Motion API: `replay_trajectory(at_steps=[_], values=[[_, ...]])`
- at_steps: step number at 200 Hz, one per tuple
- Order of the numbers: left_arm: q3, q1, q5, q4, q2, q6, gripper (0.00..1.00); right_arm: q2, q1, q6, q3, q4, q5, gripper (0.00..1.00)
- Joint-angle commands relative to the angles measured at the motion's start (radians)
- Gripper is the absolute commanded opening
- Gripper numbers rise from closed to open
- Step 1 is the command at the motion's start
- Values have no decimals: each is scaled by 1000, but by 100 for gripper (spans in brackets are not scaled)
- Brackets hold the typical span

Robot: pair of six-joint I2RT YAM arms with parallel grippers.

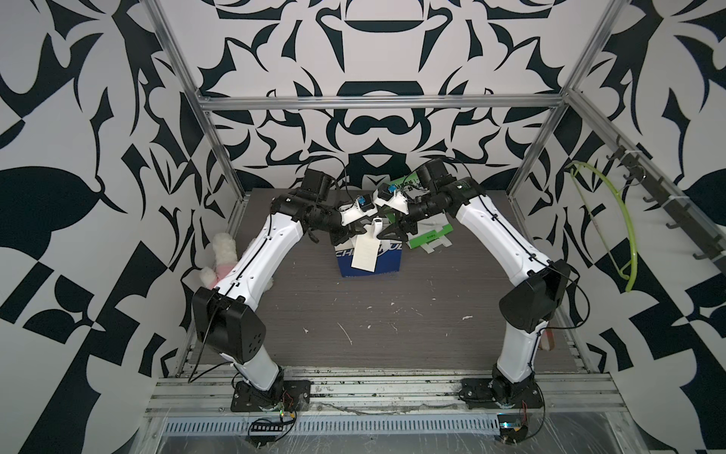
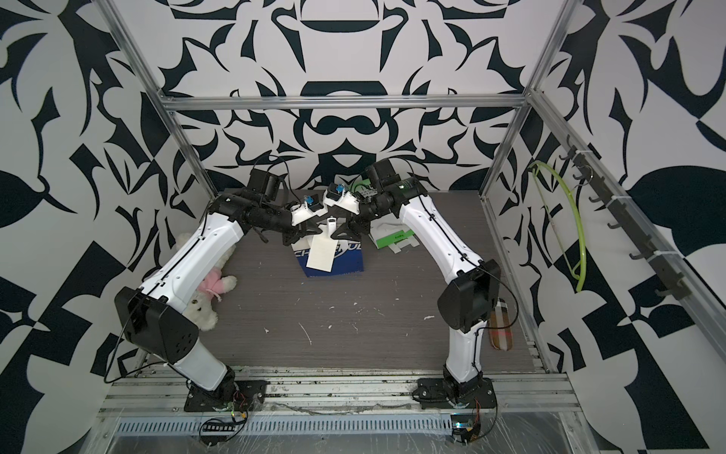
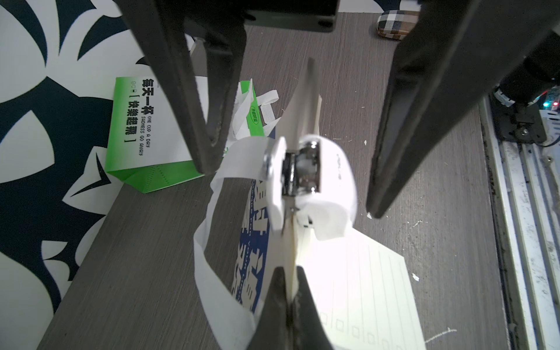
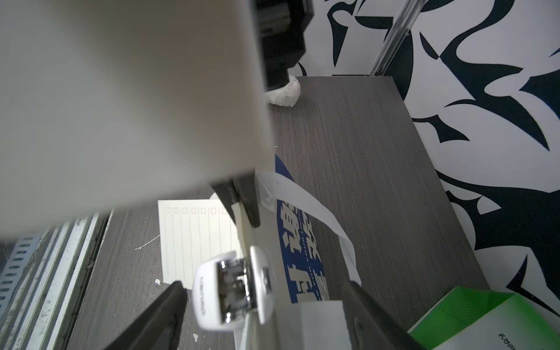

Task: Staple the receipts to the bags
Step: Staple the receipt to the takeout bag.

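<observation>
Your left end effector [image 3: 290, 281] is clenched on the top edge of the blue bag [image 1: 389, 265], pinching the receipt [image 1: 365, 255] against it. The lined cream slip hangs down the bag's front. Your right end effector [image 4: 263, 286] is released. Its jaws are spread wide to either side of the small white stapler [image 4: 233, 291], and the left wrist view shows a gap on each side. The stapler sits astride the blue bag's top edge, just beside your left grip. The blue bag's white handle [image 3: 206, 242] loops away from its printed side. The green bag [image 1: 428, 236] lies on the counter [image 1: 393, 322] just behind the blue bag, to its right. The teddy bear [image 2: 208, 291] lies well off to the blue bag's left.
</observation>
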Motion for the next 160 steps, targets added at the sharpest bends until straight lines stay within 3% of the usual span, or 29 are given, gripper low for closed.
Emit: replay_trajectory(at_steps=[1, 26, 117, 146, 160], values=[[54, -28, 98, 24, 9, -3, 0, -11, 35, -34, -20, -9, -11, 82], [82, -41, 98, 10, 26, -4, 0, -21, 34, -25, -38, 19, -42, 81], [164, -51, 86, -17, 66, -44, 0, -50, 35, -41, -97, 14, -47, 52], [174, -51, 89, -19, 69, -49, 0, -57, 35, -41, -113, 25, -60, 38], [177, -51, 89, -18, 70, -52, 0, -60, 35, -35, -124, 34, -64, 22]])
